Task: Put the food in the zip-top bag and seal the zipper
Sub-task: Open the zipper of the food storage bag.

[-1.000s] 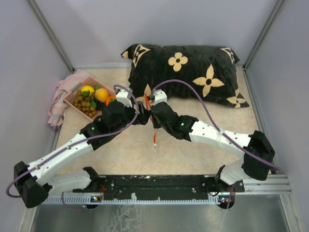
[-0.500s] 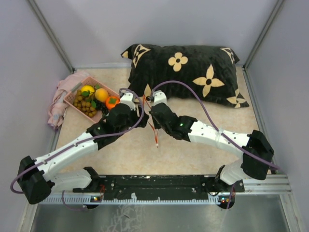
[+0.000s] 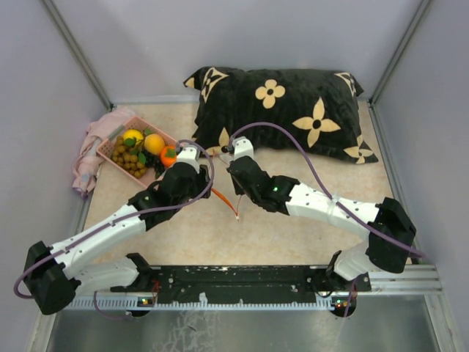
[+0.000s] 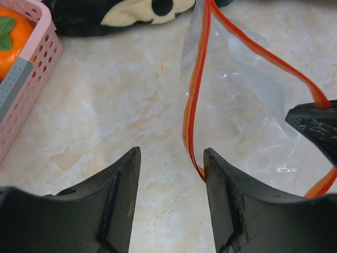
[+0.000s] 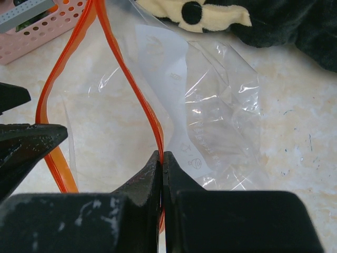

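Note:
The zip-top bag [image 5: 210, 116] hangs clear and crumpled over the table, its mouth gaping. My right gripper [image 5: 162, 158] is shut on one side of the red-orange zipper [image 5: 131, 89]. My left gripper [image 4: 172, 158] is open just left of the bag's mouth, with the zipper [image 4: 195, 105] brushing its right fingertip [image 4: 210, 158] and only bare table between its fingers. From above, both grippers [image 3: 199, 174] [image 3: 233, 176] meet mid-table over the bag's zipper [image 3: 223, 202]. The food [image 3: 139, 150], yellow and orange balls and a brown cluster, sits in the pink basket [image 3: 110, 150].
A black pillow with cream flowers [image 3: 286, 110] lies across the back of the table. A pink cloth [image 3: 89, 158] is bunched by the left wall beside the basket. The basket's corner [image 4: 37, 68] with an orange fruit [image 4: 10, 37] is close on the left gripper's left.
The left gripper has drawn back to the left from the right gripper and its jaws have narrowed. The loose side of the zipper has swung left. The right gripper stays shut on the strip.

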Robot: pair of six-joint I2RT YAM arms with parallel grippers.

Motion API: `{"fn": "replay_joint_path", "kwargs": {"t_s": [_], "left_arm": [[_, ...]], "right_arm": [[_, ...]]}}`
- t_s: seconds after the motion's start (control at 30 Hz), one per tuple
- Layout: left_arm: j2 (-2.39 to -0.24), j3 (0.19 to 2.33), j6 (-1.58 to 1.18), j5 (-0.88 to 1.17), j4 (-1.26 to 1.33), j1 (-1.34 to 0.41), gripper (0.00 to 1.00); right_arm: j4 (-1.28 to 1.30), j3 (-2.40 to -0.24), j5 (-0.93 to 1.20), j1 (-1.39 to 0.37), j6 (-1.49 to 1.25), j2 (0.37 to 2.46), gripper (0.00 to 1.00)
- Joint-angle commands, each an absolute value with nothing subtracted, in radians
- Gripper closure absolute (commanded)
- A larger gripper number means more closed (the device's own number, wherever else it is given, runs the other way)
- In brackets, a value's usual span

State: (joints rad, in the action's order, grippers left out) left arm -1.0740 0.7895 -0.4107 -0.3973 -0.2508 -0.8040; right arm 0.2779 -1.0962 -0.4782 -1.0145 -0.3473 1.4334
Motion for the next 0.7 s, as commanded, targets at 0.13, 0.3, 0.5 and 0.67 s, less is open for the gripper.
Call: {"fn": "replay_joint_path", "kwargs": {"t_s": [0.13,0.3,0.5,0.67], "left_arm": [[-1.063,0.766,-0.417,-0.319,-0.231,-0.796,0.44],[-1.095,0.771,-0.434,-0.222,-0.172,-0.795,0.43],[-1.106,0.759,-0.454,-0.197,-0.171,-0.795,0.62],[-1.067,0.751,-0.455,-0.204,-0.176,-0.796,0.91]], "right_arm": [[0.204,-1.121,-0.455,-1.025,-0.338,1.386,1.00],[0.176,-1.121,-0.418,-1.025,-0.356,1.405,1.00],[0.165,-1.100,-0.449,-1.026,-0.354,1.411,0.96],[0.176,-1.063,-0.516,-1.025,-0.354,1.412,0.76]]}}
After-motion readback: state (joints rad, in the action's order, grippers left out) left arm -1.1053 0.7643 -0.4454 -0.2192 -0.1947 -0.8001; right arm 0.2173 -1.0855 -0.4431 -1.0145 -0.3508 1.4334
